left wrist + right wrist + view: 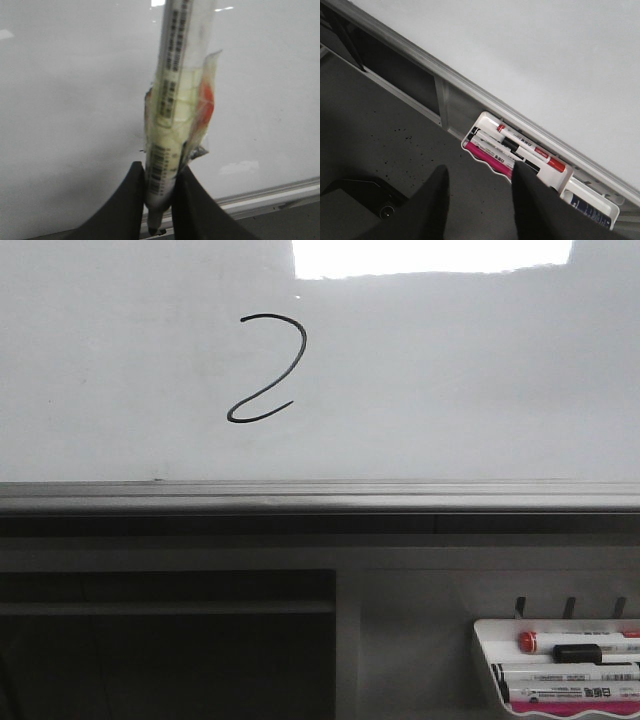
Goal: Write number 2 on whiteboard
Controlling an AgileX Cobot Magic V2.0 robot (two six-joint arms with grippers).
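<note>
Standing on the whiteboard, well above its grey rail, is the number 2, a single thin black curvy stroke, left of the board's middle and just below and left of the bright glare at the top edge. Below the rail, far to the right, a white tray holds several markers, one with a red cap and one with a pink body.

In the left wrist view the left tool is pinching a marker wrapped in yellowish tape and crumpled film, barcode label showing, its dark tip by the rail.

In the right wrist view the right tool is spread with nothing between its fingers, hanging over a dark speckled surface near the tray
</note>
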